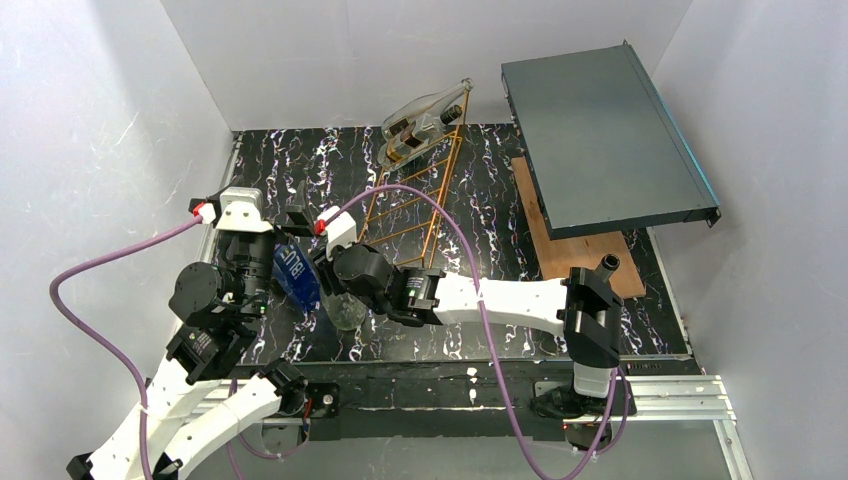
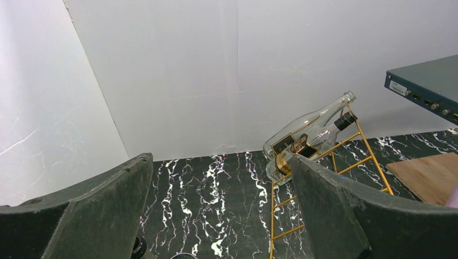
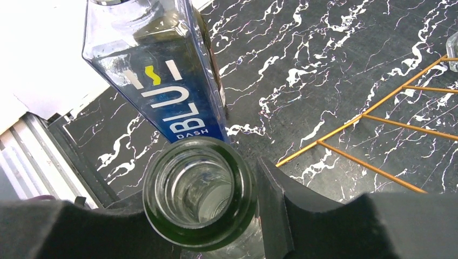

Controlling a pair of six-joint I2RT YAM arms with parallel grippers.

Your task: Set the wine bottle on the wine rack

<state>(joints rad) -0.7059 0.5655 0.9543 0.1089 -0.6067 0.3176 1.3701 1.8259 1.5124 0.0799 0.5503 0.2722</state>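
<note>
The wine bottle (image 1: 345, 308) is clear glass with a green-tinted mouth (image 3: 199, 186) and stands upright at the near left of the marble table. My right gripper (image 3: 201, 182) is shut on its neck, one finger on each side of it. The wine rack (image 1: 412, 200), a copper-gold wire frame, stretches from mid-table to the back and also shows in the left wrist view (image 2: 324, 162). Two clear bottles (image 1: 425, 122) lie on its far end. My left gripper (image 2: 220, 159) is open and empty, facing the back wall.
A blue square bottle (image 1: 297, 275) labelled BLU DASH (image 3: 162, 91) sits right beside the held bottle, on its left. A dark flat box (image 1: 600, 135) leans at the back right over a wooden board (image 1: 595, 255). White walls close in three sides.
</note>
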